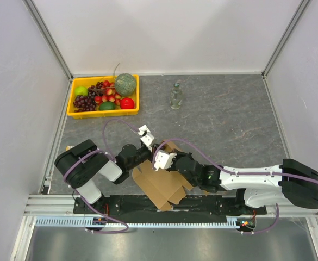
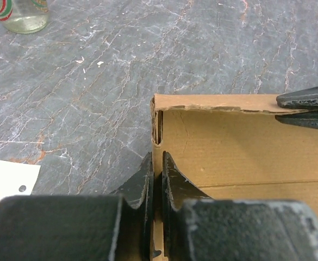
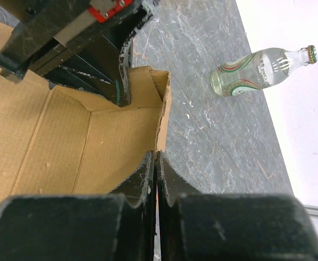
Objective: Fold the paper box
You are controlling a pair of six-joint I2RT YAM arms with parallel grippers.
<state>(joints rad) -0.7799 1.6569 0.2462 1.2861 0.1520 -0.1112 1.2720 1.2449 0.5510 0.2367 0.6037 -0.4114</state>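
Left wrist view: pinching the paper box (image 2: 229, 147) side wall between near-shut left gripper (image 2: 157, 163) fingers, corner just ahead. Right wrist: clamped likewise with the right gripper (image 3: 155, 162) on the adjoining wall.

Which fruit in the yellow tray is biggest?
The netted grey-green melon in the far right corner of the yellow tray; it dwarfs the green apple, red round fruit and grapes.
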